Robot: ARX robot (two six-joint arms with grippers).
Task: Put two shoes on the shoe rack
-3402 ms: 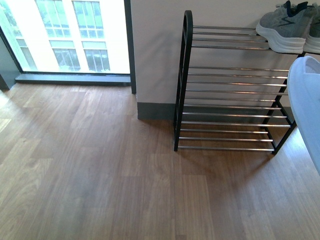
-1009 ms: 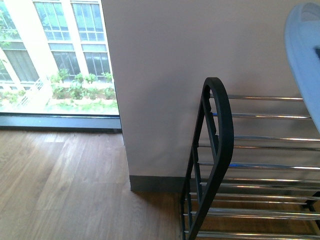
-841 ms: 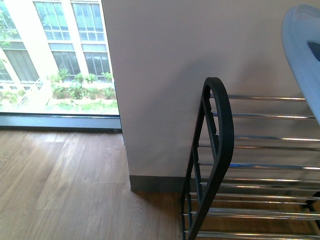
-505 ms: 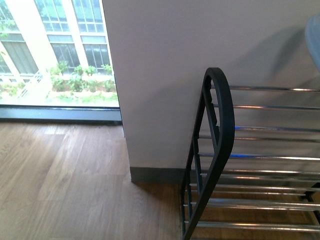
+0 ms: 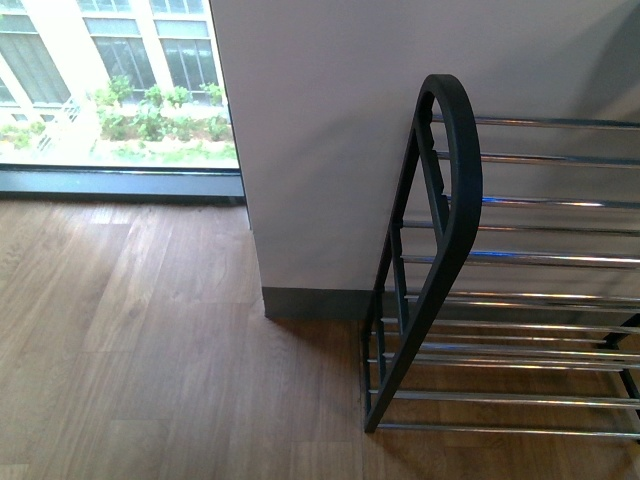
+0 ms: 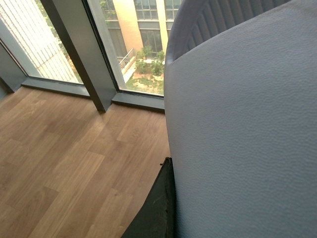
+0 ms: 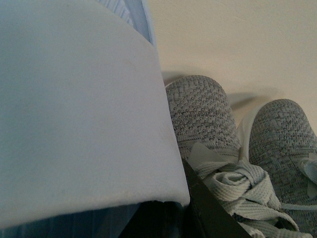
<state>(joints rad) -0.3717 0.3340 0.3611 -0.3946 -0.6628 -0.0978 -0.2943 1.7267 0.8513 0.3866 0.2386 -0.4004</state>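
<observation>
The shoe rack [image 5: 445, 230] stands against the wall at the right of the front view, with a black rounded side frame and chrome bars; neither arm shows there. In the left wrist view my left gripper is shut on a pale blue slide sandal [image 6: 242, 134] that fills the right half of the picture; one black finger [image 6: 158, 208] presses against it. In the right wrist view my right gripper is shut on the other pale blue slide sandal [image 7: 79, 109], right beside the pair of grey knit sneakers [image 7: 203, 119], whose toes point at the cream wall.
Wooden floor [image 5: 150, 340] spreads left of the rack. A white wall with a grey skirting [image 5: 310, 300] stands behind it. A floor-length window [image 5: 110, 80] is at the far left, also showing in the left wrist view [image 6: 133, 44].
The front view has tilted down and the rack's frame sits higher in it. The pale blue sandal at the right edge has slid out of that view.
</observation>
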